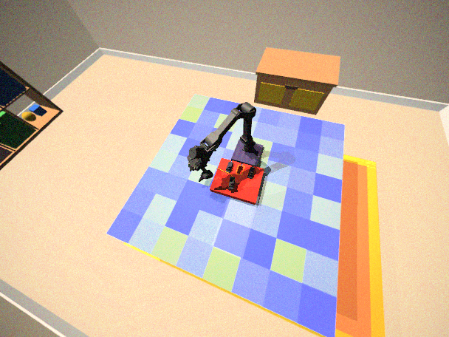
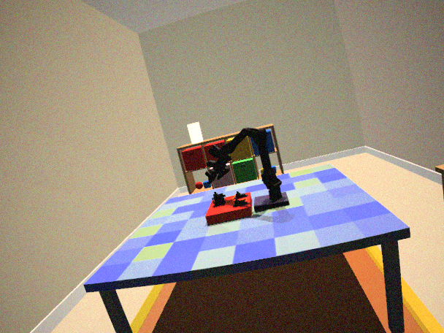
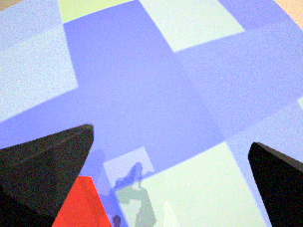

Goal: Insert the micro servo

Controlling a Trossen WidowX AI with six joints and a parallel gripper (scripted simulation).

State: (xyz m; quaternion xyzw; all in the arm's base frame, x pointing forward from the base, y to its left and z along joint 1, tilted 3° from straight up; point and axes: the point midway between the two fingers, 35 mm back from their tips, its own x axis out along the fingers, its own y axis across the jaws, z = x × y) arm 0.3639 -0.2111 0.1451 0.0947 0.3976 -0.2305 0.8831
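The red deck (image 1: 247,192) (image 2: 228,216) (image 3: 84,201) lies flat on the patterned table. The marked pocket (image 1: 240,169) is outlined in orange near the deck's edge by the arm's base. One dark part (image 1: 230,167) stands to its left and another dark part (image 1: 251,172) to its right. A third dark part (image 1: 232,183) (image 2: 218,198) stands nearer the deck's middle. I cannot tell which is the loose servo; shaft and ears are too small to see. My gripper (image 1: 199,172) (image 2: 209,172) (image 3: 173,141) is open and empty, above the table beside the deck.
The arm's dark base (image 1: 241,153) (image 2: 272,203) stands close behind the deck. A thin orange line (image 1: 224,171) runs across the deck's left corner. A small dark spot (image 3: 117,220) shows beside the deck in the wrist view; I cannot tell what it is.
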